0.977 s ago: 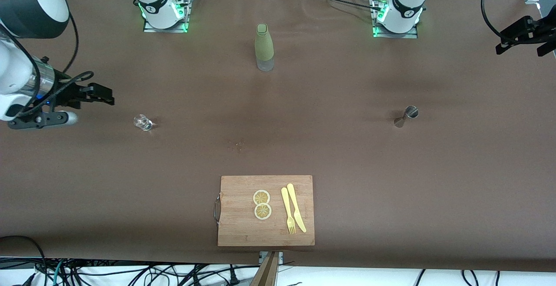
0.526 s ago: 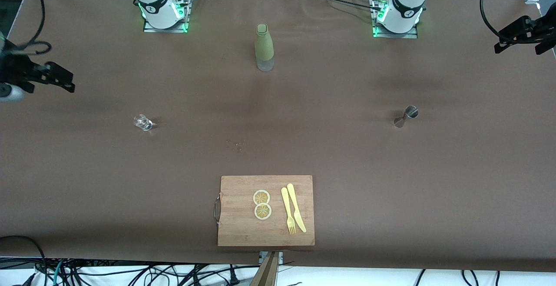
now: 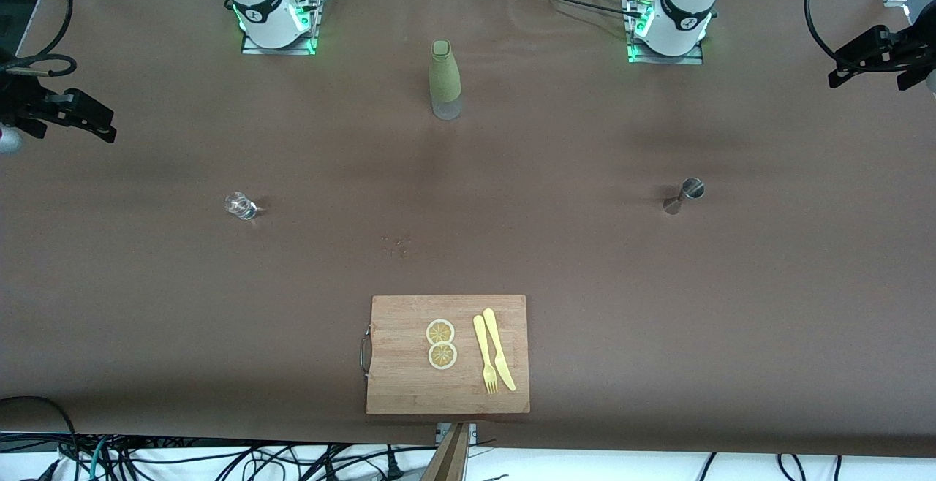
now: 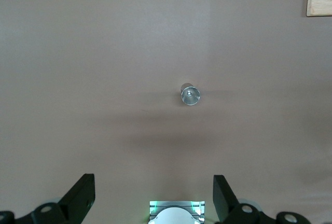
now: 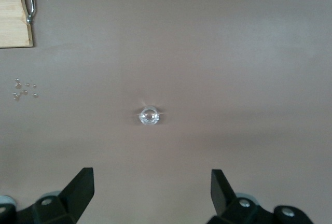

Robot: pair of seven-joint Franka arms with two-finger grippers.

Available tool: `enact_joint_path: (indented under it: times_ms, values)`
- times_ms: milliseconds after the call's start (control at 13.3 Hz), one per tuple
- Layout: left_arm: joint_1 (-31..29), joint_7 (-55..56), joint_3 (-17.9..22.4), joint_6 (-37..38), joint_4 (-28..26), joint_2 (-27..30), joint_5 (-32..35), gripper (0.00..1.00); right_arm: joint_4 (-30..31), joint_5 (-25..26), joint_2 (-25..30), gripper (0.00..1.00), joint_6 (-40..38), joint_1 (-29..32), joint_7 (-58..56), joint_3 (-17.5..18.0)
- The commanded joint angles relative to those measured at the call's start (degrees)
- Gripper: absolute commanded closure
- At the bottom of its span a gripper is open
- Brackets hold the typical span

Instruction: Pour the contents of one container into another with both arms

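Observation:
The silvery jigger [image 3: 684, 196] stands on the brown table toward the left arm's end; in the left wrist view the jigger [image 4: 190, 95] shows from straight above. The clear glass cup [image 3: 240, 206] stands toward the right arm's end and also shows in the right wrist view [image 5: 149, 115]. My left gripper [image 3: 870, 75] hangs high over the table's end, open and empty [image 4: 153, 185]. High over the other end of the table, my right gripper [image 3: 72, 126] is likewise open with nothing between its fingers [image 5: 151, 177]. Neither gripper touches anything.
An olive-green bottle [image 3: 444, 80] stands midway between the two arm bases. A wooden cutting board [image 3: 395, 386] with lemon slices [image 3: 441, 343], a yellow fork [image 3: 483, 355] and knife [image 3: 499, 349] lies near the table's front edge. Tiny beads [image 3: 401, 243] lie mid-table.
My right gripper has pulled away from beside the glass cup, rising toward the table's end. The left gripper has drifted only slightly. Both stay open.

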State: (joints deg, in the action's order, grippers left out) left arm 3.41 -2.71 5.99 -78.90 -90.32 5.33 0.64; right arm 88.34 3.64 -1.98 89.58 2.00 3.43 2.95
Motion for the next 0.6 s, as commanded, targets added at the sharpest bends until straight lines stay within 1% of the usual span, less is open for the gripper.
enact_joint_path:
  times_ms: [0,225,526]
  values:
    - [0.28,0.42,-0.19,0.85,0.49,0.21,2.26,0.00,0.17,-1.35,0.22,0.00,-0.55,0.03,2.28,0.13]
    - [-0.07,0.33,0.25,0.77,0.84,0.03,2.44,0.00,0.08,-2.93,0.05,0.00,-0.55,-0.06,6.84,0.30]
    - [-0.95,0.33,0.17,0.68,0.84,0.03,2.44,0.00,0.08,-2.94,-0.39,0.00,-0.64,0.03,5.62,0.04]
